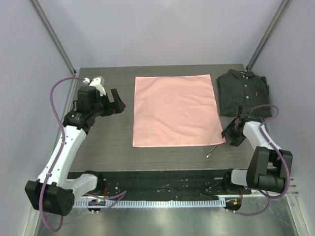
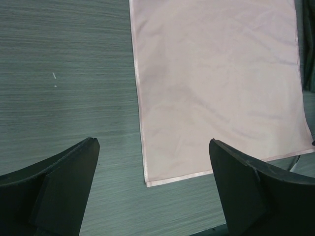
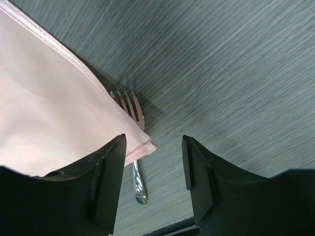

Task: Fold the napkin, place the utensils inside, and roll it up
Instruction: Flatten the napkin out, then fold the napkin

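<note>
A: Checking right arm, what's the pose?
B: Elbow tucked by its base, forearm angled inward. The right gripper point(image 3: 153, 142) is low at the near right corner of the napkin point(image 1: 174, 110), jaws parted, corner between them, nothing pinched.
A: Fork point(image 3: 129, 105)?
B: Under that corner, tines and handle tip poking out.
A: Left?
B: Arm stretched up the left side. The left gripper point(image 1: 117, 103) is wide, empty, aimed at the flat napkin's left edge.

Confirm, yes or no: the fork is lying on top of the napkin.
No: the fork lies on the table, its middle tucked under the napkin corner.
</note>
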`<state>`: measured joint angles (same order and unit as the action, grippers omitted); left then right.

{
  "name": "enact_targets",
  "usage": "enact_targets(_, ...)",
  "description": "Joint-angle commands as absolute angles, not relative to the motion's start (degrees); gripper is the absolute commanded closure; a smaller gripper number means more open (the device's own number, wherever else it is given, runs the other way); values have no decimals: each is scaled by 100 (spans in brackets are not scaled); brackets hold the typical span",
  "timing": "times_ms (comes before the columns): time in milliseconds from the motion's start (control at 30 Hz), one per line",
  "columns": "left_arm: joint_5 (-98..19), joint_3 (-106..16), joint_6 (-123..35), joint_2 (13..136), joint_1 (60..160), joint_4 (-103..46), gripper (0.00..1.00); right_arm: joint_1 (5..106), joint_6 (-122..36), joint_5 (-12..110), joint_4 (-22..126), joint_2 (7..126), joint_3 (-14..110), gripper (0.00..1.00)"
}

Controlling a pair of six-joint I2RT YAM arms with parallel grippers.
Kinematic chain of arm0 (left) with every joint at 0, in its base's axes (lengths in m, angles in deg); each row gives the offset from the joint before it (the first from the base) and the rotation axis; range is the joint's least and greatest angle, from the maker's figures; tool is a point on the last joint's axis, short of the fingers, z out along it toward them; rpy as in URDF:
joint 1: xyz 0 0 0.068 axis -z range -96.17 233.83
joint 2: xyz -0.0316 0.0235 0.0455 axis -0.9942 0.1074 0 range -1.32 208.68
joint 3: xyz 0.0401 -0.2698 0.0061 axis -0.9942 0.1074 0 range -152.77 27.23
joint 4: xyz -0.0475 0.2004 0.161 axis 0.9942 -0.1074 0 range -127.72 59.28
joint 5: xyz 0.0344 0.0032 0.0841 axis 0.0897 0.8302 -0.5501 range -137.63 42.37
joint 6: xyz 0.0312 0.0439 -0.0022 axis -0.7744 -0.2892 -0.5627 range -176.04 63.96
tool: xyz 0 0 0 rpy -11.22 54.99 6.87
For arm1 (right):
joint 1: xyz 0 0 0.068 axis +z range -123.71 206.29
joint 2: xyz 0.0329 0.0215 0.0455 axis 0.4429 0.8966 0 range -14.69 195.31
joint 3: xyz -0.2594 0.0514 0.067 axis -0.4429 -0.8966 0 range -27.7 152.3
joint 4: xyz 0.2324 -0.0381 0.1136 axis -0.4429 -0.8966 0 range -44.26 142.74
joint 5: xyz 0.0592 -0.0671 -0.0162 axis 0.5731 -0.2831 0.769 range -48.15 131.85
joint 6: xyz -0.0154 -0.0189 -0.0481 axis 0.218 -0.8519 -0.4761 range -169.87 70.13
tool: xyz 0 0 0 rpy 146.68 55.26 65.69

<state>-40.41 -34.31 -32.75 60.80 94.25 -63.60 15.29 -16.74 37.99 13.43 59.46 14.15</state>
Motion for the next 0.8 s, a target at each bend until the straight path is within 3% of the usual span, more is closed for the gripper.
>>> enact_targets(0, -3946, -3473, -3363, 6090, 9403, -6201, 0, 1522, -1673, 3930, 1372, 5913, 1308, 45)
enact_targets(267, -3902, -3447, -3327, 6117, 9403, -6183, 0, 1522, -1691, 3957, 1442, 5861, 1220, 50)
enact_targets(367, -3919, -3438, -3327, 6108, 9403, -6174, 0, 1522, -1735, 3957, 1442, 5800, 1255, 64)
enact_targets(400, -3919, -3438, -3327, 6108, 9403, -6166, 0, 1522, -1761, 3965, 1442, 5790, 1264, 75)
enact_targets(533, -3911, -3447, -3327, 6108, 9412, -6174, 0, 1522, -1858, 4106, 1424, 5720, 1387, 96)
enact_targets(767, -3928, -3438, -3327, 6090, 9403, -6174, 0, 1522, -2095, 4332, 1415, 5694, 1563, 99)
